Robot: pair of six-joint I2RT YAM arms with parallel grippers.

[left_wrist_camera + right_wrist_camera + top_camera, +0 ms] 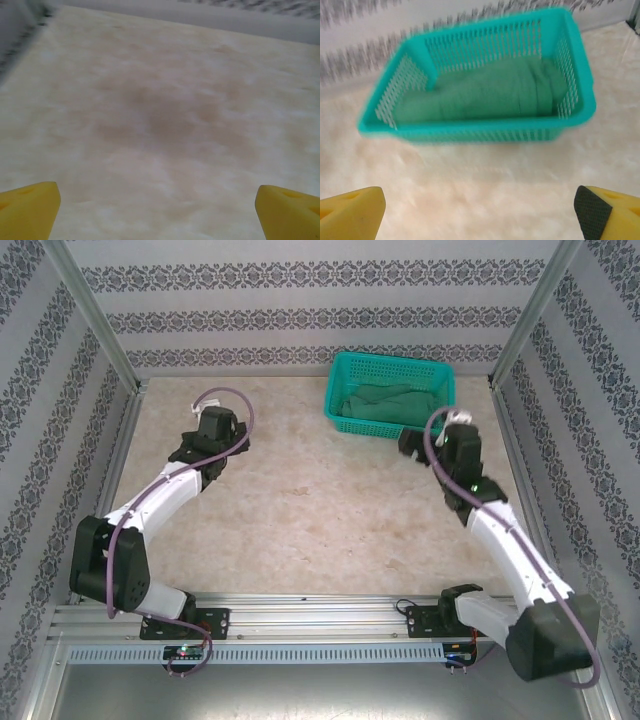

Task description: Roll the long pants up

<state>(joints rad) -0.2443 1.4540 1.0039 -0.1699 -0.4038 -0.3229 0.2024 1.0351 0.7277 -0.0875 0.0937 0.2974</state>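
The long pants (384, 400) are sitting inside the teal basket (392, 360) at the far right of the table (320, 505), bunched into a dark green lump. From the right wrist camera the pants (485, 95) look like a rolled bundle lying lengthwise across the basket (470, 124), with a few fold lines near the right end. The shot is pretty blurry though, and the mesh walls cover the lower part of the fabric, so how tight or neat the roll is can't be made out.

The right gripper (432, 436) hangs just in front of the basket, near side, not touching it. Its jaws are spread wide with nothing between them (480, 197); only the yellow fingertips (350, 210) poke into the bottom corners, the rest is cut off.

The left gripper (212, 455) is way over on the left side of the table, well apart from the basket. Its jaws are also spread wide and holding nothing (156, 197), yellow fingertips (27, 207) clipped by the frame edges, with bare mottled beige tabletop below. From overhead its fingers are hard to pick out against the dark wrist and the purple cable (232, 400).
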